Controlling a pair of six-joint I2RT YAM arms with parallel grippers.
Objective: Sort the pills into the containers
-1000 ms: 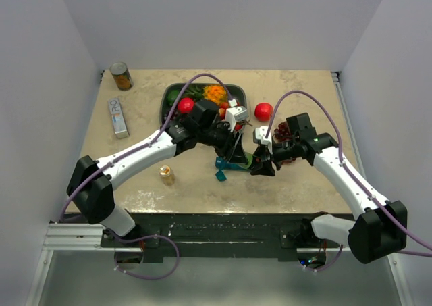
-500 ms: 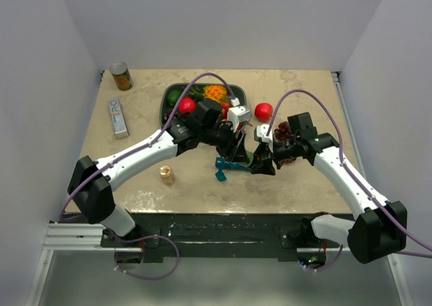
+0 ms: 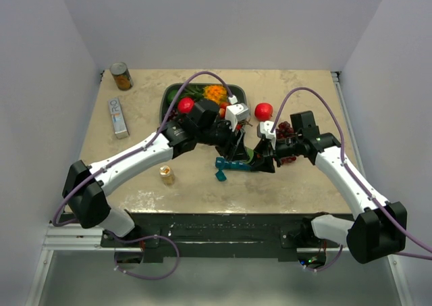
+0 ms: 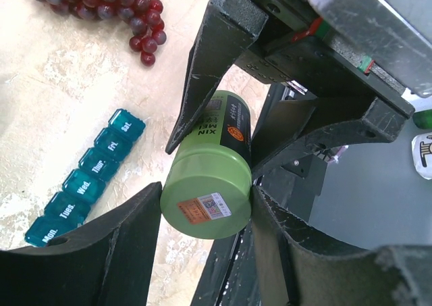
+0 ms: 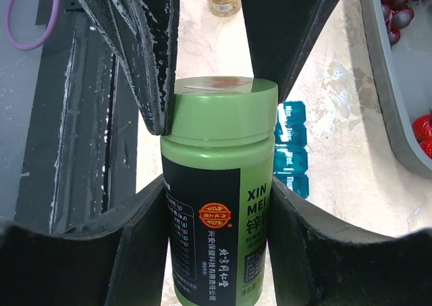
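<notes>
A green pill bottle (image 3: 251,159) with a black label is held off the table between both grippers. My right gripper (image 5: 217,205) is shut on the bottle body (image 5: 216,205). My left gripper (image 4: 206,208) is shut on the bottle's green cap (image 4: 206,194). In the top view the left gripper (image 3: 239,150) and right gripper (image 3: 262,159) meet at table centre. The teal container strip (image 3: 229,164) lies on the table just below them, its day-labelled lids shut except the one at its left end; it also shows in the left wrist view (image 4: 84,181) and the right wrist view (image 5: 291,154).
A grey fruit tray (image 3: 167,93) stands behind the grippers. A red tomato (image 3: 263,110) and dark grapes (image 3: 287,130) lie to the right. A small amber bottle (image 3: 167,175) stands front left. A white box (image 3: 119,117) and a tin can (image 3: 121,76) are far left.
The left arm's elbow has swung down and left. The right gripper has shifted slightly up and right. Both grippers stay on the green bottle.
</notes>
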